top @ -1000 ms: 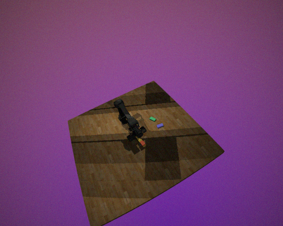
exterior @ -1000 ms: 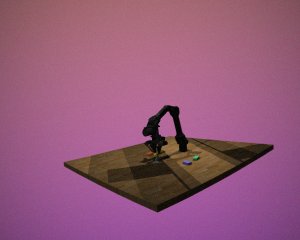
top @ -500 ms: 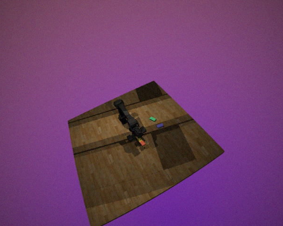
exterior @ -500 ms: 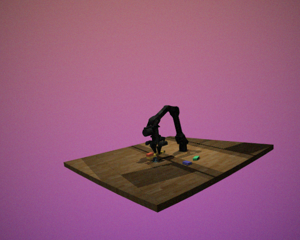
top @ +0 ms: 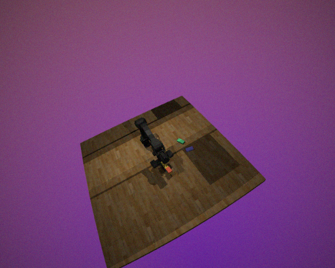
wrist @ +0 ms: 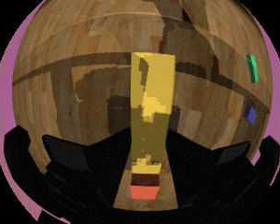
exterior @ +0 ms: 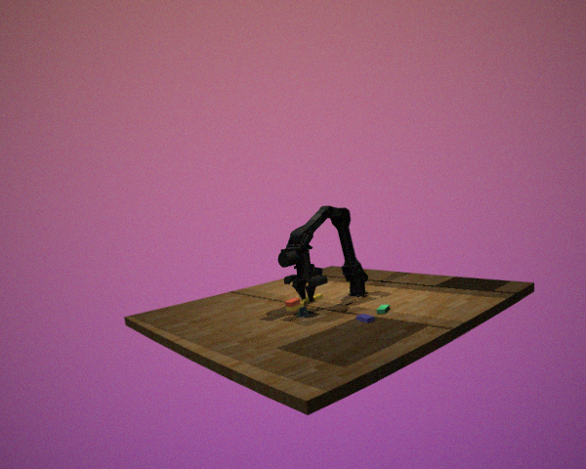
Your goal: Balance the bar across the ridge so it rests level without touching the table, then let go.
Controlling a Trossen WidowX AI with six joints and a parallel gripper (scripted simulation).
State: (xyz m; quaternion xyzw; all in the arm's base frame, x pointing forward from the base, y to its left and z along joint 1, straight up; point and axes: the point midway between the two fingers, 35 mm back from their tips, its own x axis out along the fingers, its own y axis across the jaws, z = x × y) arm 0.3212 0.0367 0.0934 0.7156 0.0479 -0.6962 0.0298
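The yellow bar [top: 165, 166] [exterior: 318, 296] [wrist: 153, 84] carries a red block [top: 168, 169] [exterior: 291, 302] [wrist: 145, 192] on top of one end. My gripper [exterior: 307, 299] [wrist: 149, 133] is shut on the bar between its two ends, with the red block on the side away from the arm's base. The small dark teal ridge [exterior: 304, 313] stands on the table right below the held bar in the exterior view. The bar looks close to level, off the table. Whether its underside touches the ridge cannot be told. The ridge is hidden in the wrist view.
A green block [top: 180, 140] [exterior: 383, 309] [wrist: 252, 68] and a blue block [top: 189, 149] [exterior: 364, 319] [wrist: 250, 114] lie on the wooden table [top: 127, 219] [exterior: 207, 333] to one side of the gripper. Dark shadows cross the table.
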